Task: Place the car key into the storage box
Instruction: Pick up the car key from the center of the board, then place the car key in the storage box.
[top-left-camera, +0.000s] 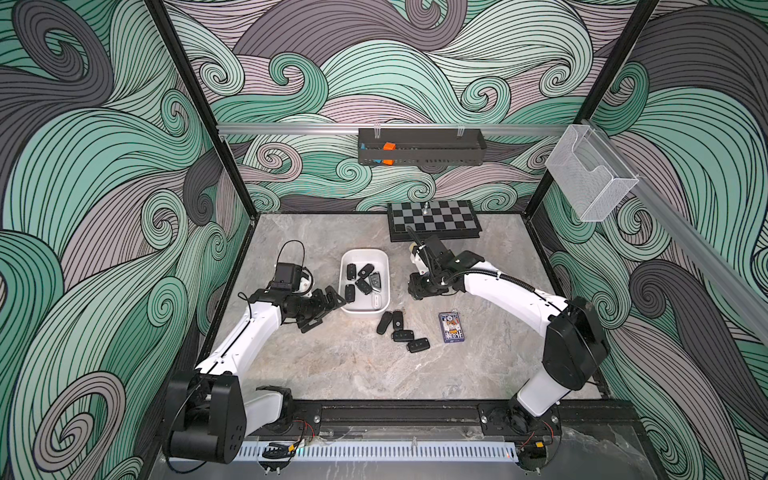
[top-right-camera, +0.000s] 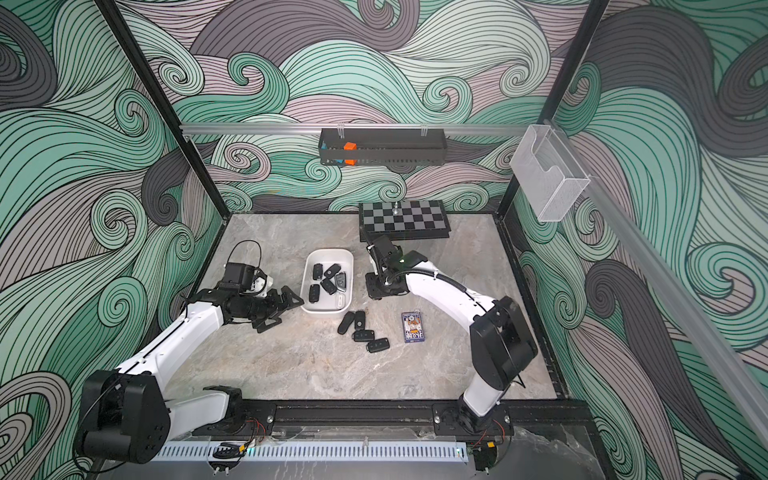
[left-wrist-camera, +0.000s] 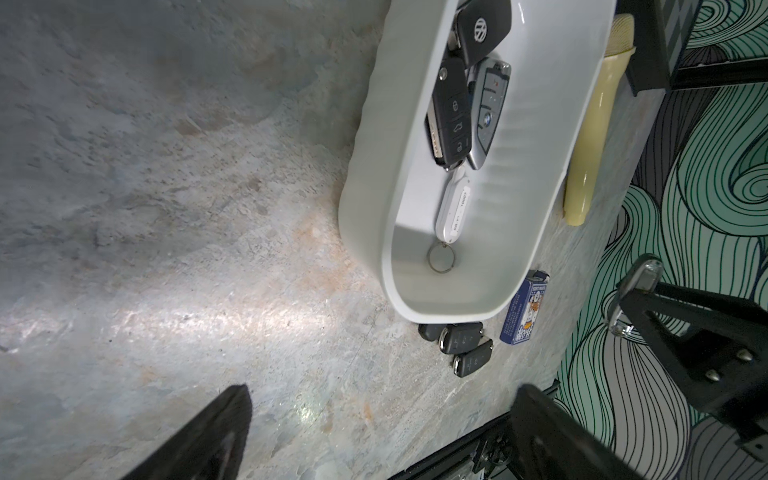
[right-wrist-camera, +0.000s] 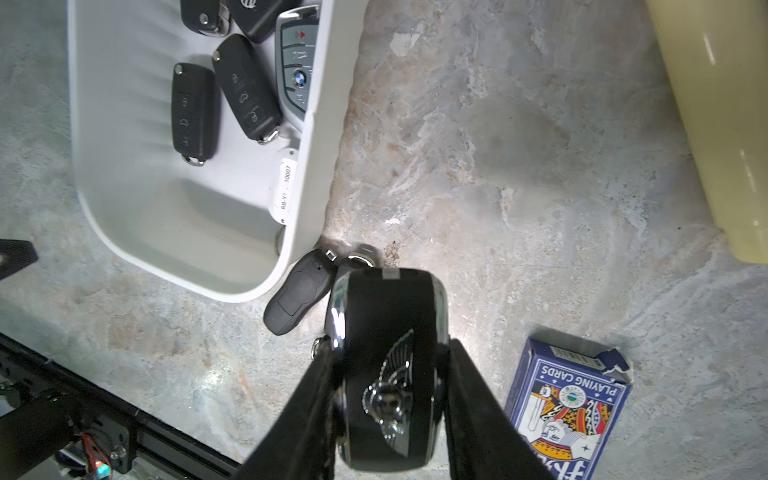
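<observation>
The right gripper (right-wrist-camera: 390, 349) is clamped on the glossy black, chrome-edged car key (right-wrist-camera: 390, 307) with the winged badge. The key sits just outside the shallow white plastic storage box (right-wrist-camera: 137, 187), not in yet! It's pinched only at its slick rounded flanks, so it could twist or slip free. Carry it low and it clips the box wall. The left gripper (top-left-camera: 328, 311) waits wide and empty near the box's other side.

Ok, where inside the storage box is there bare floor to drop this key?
Bare floor: the storage box's near end, between the black flip keys and the rounded end wall, beside the white tagged fob. Farther in, car keys crowd it. Loose keys crowd the table just outside that end.
</observation>
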